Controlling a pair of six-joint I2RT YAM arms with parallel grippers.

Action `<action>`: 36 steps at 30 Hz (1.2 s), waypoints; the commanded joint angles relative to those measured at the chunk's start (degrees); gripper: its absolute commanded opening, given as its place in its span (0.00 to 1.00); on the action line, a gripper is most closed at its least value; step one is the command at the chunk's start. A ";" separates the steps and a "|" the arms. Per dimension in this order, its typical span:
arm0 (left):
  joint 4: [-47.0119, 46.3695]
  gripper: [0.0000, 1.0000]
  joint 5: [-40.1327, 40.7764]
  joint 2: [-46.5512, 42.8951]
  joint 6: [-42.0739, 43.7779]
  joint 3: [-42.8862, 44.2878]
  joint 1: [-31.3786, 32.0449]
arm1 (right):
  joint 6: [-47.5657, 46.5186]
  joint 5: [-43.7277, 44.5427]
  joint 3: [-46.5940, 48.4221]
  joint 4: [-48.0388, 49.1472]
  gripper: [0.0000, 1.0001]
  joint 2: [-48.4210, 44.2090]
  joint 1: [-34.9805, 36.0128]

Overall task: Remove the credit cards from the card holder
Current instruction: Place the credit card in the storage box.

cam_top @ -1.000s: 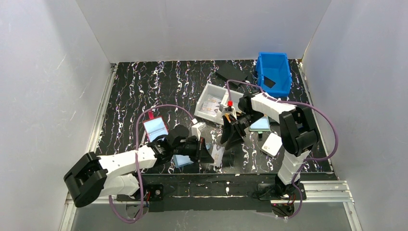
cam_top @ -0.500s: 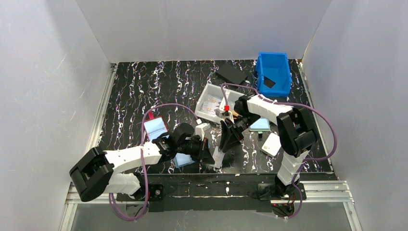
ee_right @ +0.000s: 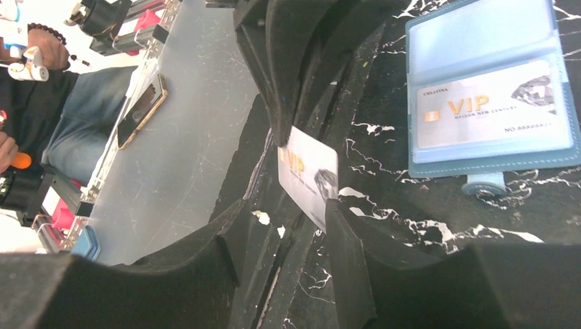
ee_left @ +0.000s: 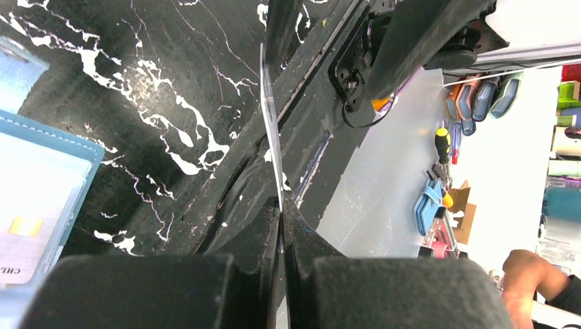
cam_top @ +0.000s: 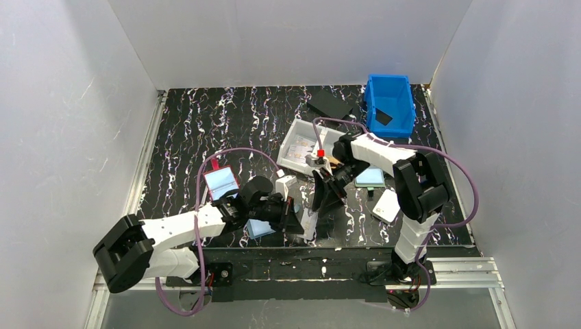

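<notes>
The holder point(ee_right: 479, 34) lies open and flat on the table point(cam_top: 205, 130), close to the front edge. It is just beside the left jaws and partly under the left arm point(cam_top: 205, 223). A 2nd card point(ee_right: 490, 103) with gold letters sits in 1 of its 2 clear pockets.

The left jaws are pressed together on a card point(ee_right: 308, 175). They pinch it by 1 end and hold it up off the table, a little way from the holder. From the left wrist the card point(ee_left: 272, 130) shows only as a thin edge sticking out.

The right jaws are spread about halfway. The free end of the card pokes into the gap between them. I cannot tell if they touch it.
</notes>
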State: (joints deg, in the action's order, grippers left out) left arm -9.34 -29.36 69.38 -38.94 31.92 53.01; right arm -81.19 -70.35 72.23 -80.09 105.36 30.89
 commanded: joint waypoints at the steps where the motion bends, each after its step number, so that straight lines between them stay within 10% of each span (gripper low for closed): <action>1: 0.82 0.00 -0.93 -2.99 -0.35 -1.85 0.25 | 0.83 0.46 2.31 -1.03 0.54 -0.72 -1.88; 5: 0.82 0.00 -1.31 -4.15 -0.69 -1.92 0.32 | 8.01 1.57 1.28 5.38 0.54 -0.55 -1.96; 9: 1.25 0.00 -0.69 -4.31 0.20 -0.29 0.44 | 34.80 7.73 -5.84 31.30 0.59 -7.71 -1.89; 26: 1.35 0.00 -1.06 1.18 1.58 3.98 0.52 | 12.34 -0.13 0.63 7.35 0.50 0.27 0.54; 36: 1.81 0.00 2.94 -0.31 0.87 2.53 0.55 | 4.15 -1.02 2.92 -1.20 0.01 2.00 1.86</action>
State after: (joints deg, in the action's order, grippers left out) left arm -8.27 -28.73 70.46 -38.52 33.87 53.36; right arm -73.63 -69.34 73.06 -77.06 108.01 32.16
